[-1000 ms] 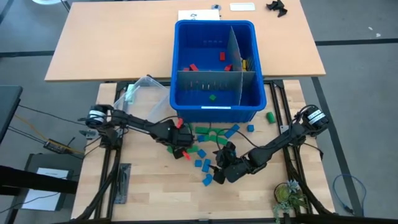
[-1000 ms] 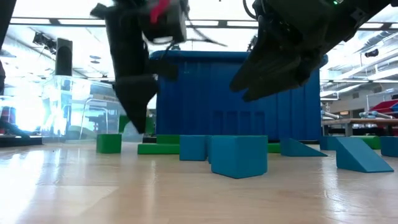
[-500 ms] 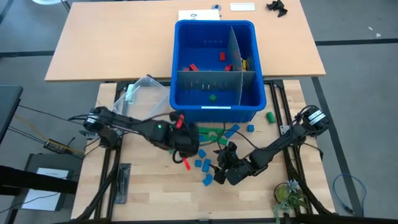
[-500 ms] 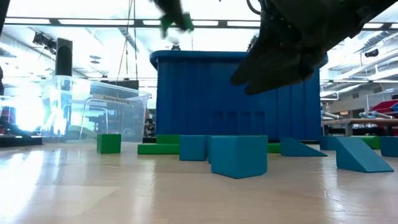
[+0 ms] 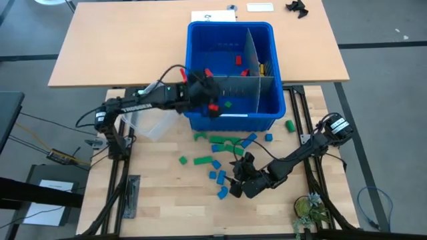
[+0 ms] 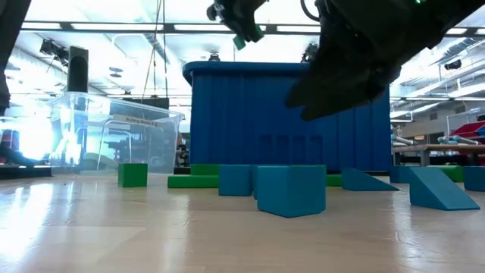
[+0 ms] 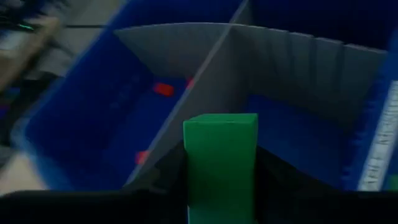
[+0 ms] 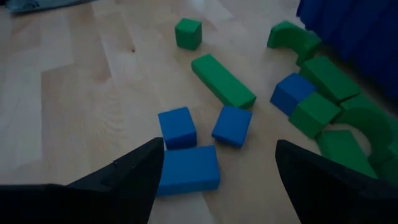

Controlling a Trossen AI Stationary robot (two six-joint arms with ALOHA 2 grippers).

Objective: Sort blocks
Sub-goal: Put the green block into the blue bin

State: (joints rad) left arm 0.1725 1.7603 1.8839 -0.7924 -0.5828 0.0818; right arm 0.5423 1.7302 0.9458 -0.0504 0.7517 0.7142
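Observation:
My left gripper hangs over the near wall of the blue bin, shut on a green block. The same green block shows high above the bin in the low view. Loose green and blue blocks lie flat on the wooden table in front of the bin. My right gripper stands open just above some blue blocks, touching none. Red blocks and one green block lie in the bin's compartments. My left gripper pinches the green block by two opposite side faces, one finger on each. It comes slanting down from the table's left side. The block's free end juts out ahead of the fingers, clear above the bin.
Grey dividers split the bin into compartments. A clear plastic tub stands left of the bin, under my left arm. A light tabletop extends behind. Bare wood lies at the table's near left.
My left gripper has risen from the table among the loose blocks with the green block and swung toward the far edge, over the bin's near wall. It has tipped from pointing down to a shallower slant. My right gripper has kept still.

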